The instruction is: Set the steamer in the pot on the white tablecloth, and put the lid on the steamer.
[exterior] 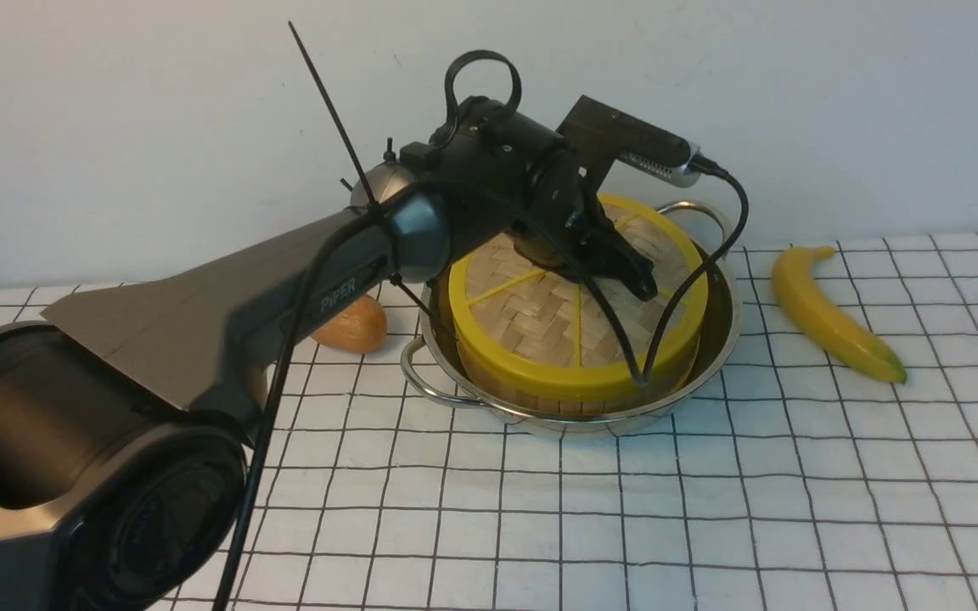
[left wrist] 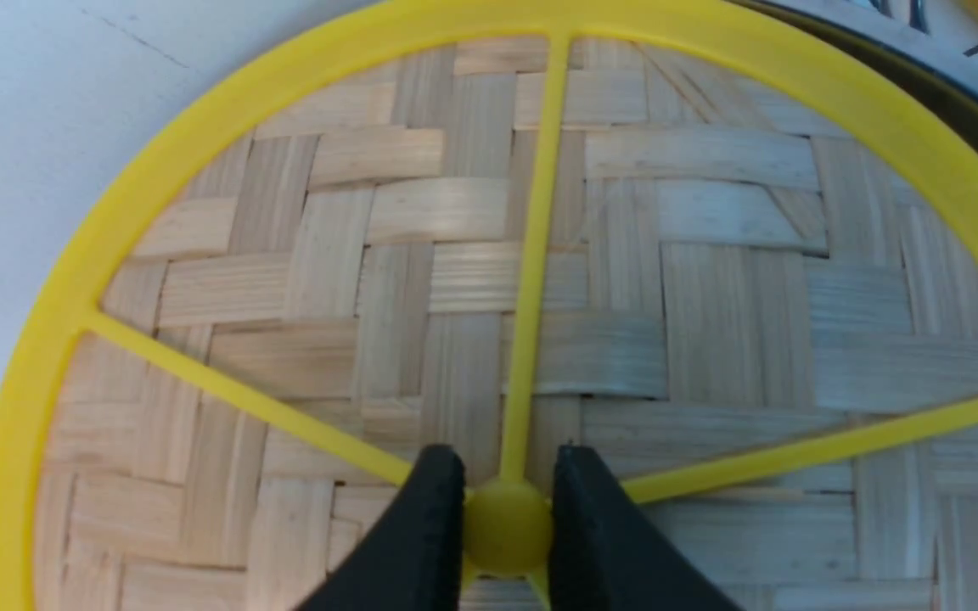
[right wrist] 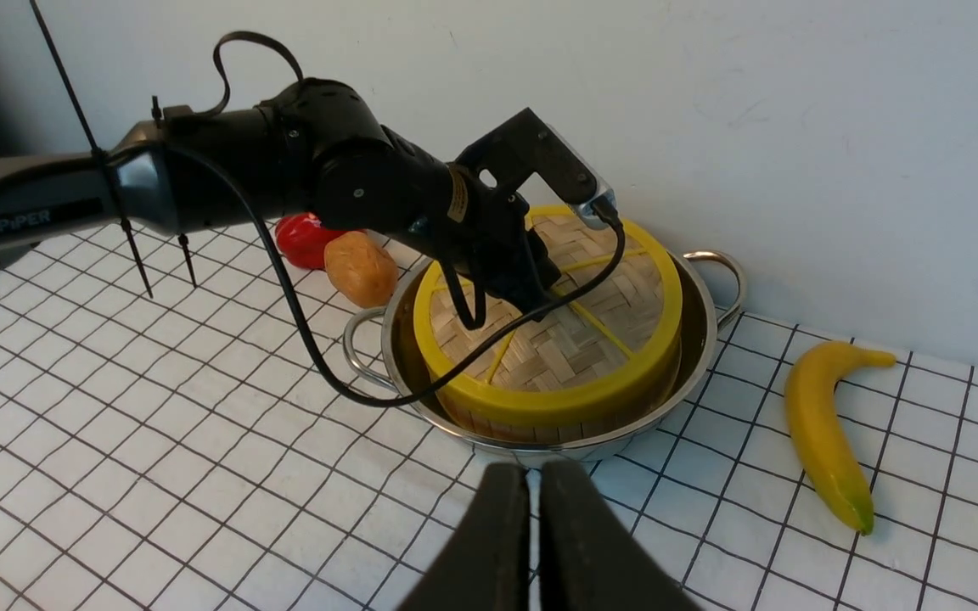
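White gridded cloth (exterior: 557, 509) covers the bench; left claw (left wrist: 508, 518) grips the knob (left wrist: 508, 528) of the woven, yellow-rimmed lid (exterior: 531, 322) beneath it, atop the steamer (exterior: 574, 406) in the shiny pot (exterior: 722, 339)

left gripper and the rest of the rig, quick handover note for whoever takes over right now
Left gripper: fingers closed on the yellow knob of the woven bamboo lid.
Right gripper: holds nothing, fingers nearly together, a narrow gap between them.
Bamboo steamer: inside the steel pot, which stands on the white checked tablecloth.
Done: steamer in the pot, lid down over the steamer.
Left: probably just check that the lid sits evenly, open the left fingers and back that arm away.
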Action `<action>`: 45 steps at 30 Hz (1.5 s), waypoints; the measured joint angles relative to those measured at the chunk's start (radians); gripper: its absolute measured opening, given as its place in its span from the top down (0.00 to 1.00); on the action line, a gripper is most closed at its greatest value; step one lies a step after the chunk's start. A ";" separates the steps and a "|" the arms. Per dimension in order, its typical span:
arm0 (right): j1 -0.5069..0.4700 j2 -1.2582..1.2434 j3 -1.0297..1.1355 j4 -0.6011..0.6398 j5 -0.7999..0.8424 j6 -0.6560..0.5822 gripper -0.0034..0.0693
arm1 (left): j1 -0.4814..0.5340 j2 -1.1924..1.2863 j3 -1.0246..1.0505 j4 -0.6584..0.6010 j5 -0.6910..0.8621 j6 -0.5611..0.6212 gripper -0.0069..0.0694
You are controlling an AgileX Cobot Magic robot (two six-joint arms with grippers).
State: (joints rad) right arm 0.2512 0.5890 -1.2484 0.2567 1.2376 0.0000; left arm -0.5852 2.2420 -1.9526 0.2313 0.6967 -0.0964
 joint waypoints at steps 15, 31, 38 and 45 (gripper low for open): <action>0.000 0.000 0.000 0.004 0.000 0.000 0.88 | 0.000 0.016 -0.006 0.012 -0.012 -0.006 0.75; 0.000 0.000 0.000 0.004 0.000 0.000 0.87 | 0.001 -0.026 -0.006 0.044 0.039 -0.006 0.37; 0.000 0.000 0.000 0.004 0.000 0.000 0.86 | 0.001 -0.173 -0.006 0.080 0.119 -0.006 0.37; 0.000 0.000 0.001 -0.011 -0.001 -0.016 0.85 | 0.001 -0.321 -0.006 0.087 0.413 0.011 0.78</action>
State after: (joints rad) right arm 0.2512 0.5890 -1.2473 0.2458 1.2367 -0.0163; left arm -0.5842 1.9214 -1.9584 0.3186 1.1100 -0.0855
